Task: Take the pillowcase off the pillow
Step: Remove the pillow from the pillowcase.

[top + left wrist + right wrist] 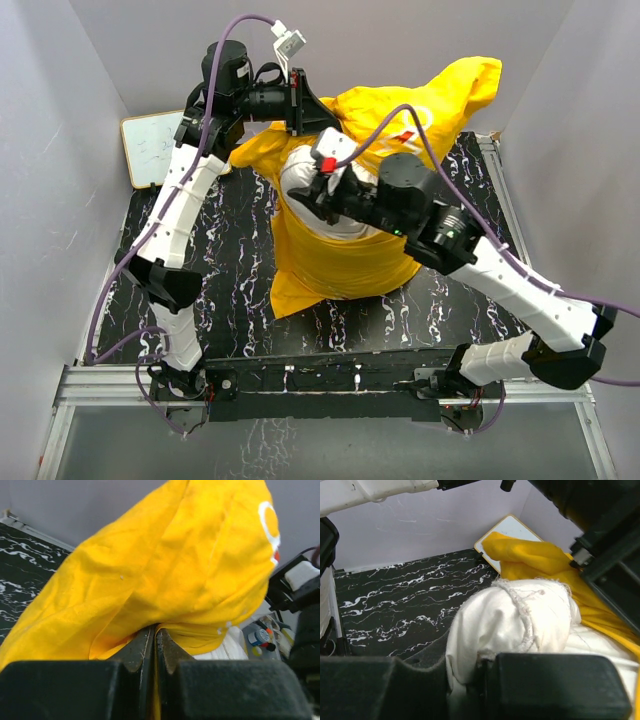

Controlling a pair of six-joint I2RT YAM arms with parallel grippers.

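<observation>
The yellow pillowcase (400, 120) is held up over the middle and back of the black marbled table, with a white-ringed print near its top. The white pillow (300, 170) sticks out of its opening at the left. My left gripper (305, 105) is shut on a fold of the pillowcase (190, 555); yellow cloth runs between the jaws (156, 635). My right gripper (320, 190) is shut on a corner of the pillow (520, 620), with white cloth pinched between the jaws. The pillowcase shows behind the pillow in the right wrist view (540, 560).
A white-faced board (152, 148) leans at the back left corner, also in the right wrist view (510, 532). Grey walls close in the table (220, 290) on three sides. A metal rail (320, 385) runs along the near edge.
</observation>
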